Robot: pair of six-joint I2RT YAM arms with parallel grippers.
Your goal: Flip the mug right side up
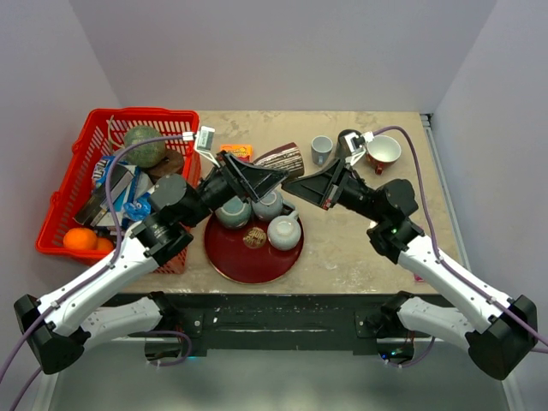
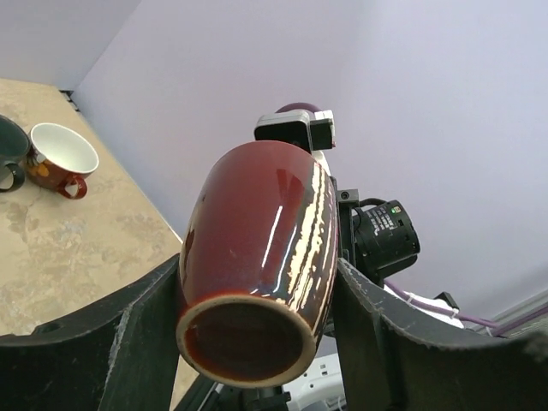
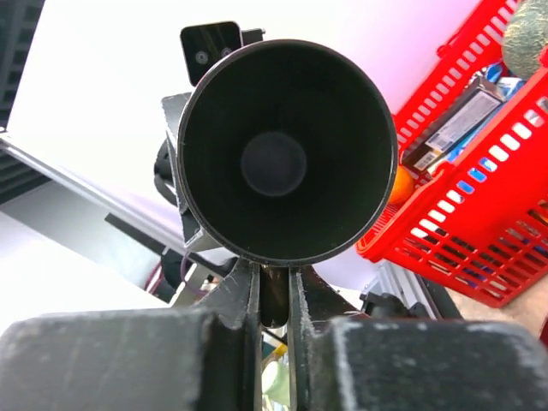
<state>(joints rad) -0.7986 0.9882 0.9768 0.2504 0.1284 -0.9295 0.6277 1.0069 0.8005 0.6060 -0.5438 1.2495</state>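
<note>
Mid-table, one mug [image 2: 257,257] in left fingers [image 2: 137,342], one tray [image 1: 224,261], two cups [image 1: 321,150] [image 1: 384,150] behind

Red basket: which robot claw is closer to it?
Left. The left gripper is right of the red basket, holding the mug; the right gripper meets that mug from farther right.

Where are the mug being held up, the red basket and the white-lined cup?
mug [image 2: 257,248]: left wrist view, on its glossy red side.
red basket [image 1: 145,110]: top view, on its far rim.
white-lined cup [image 1: 384,149]: top view, on its white inside.
</note>
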